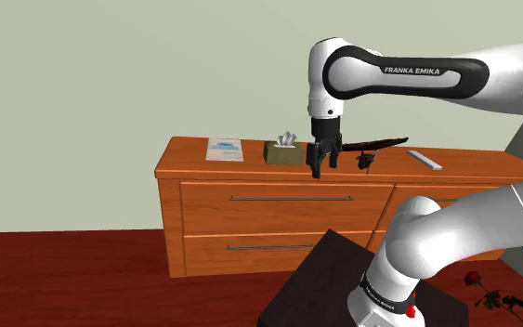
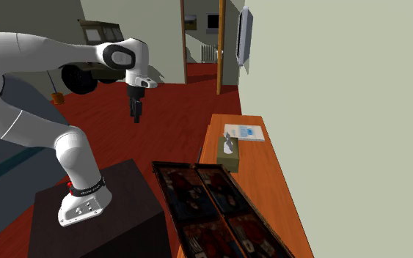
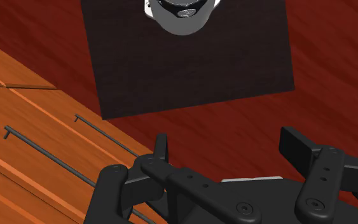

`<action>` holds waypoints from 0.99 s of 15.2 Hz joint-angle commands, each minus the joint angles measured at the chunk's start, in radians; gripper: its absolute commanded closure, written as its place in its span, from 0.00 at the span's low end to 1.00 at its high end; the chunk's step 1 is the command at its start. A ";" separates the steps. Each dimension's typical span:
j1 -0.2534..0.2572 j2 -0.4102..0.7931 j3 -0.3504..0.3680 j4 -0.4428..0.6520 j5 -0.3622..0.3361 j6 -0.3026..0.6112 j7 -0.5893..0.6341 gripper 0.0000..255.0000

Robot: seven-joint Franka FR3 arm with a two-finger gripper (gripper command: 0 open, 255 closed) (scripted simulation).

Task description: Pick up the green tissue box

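Here, black tool (image 1: 322, 171) with fingers apart, empty, boxy olive tissue box (image 1: 283, 153) on smooth wooden dresser (image 1: 187, 160)

Light is even and soft across all three views, coming mostly from above: the white arm (image 1: 510, 65) is bright along its upper shells and shades to grey underneath. The counter (image 1: 473, 167) top glows a lighter orange than the drawer fronts (image 1: 278, 209) below its front edge. The pale wall (image 1: 111, 74) is flatly lit, with hardly any gradient. The dark red floor (image 1: 64, 279) and the black stand (image 2: 117, 190) read dim. In the wrist view the gripper (image 3: 228, 143) is near-uniform black, with thin grey highlights along its edges.
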 commanded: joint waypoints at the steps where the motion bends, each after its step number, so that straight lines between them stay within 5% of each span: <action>1: 0.000 0.000 0.000 0.000 0.000 0.000 0.000 0.00; 15: -0.043 0.274 -0.166 0.078 -0.355 0.293 -0.368 0.00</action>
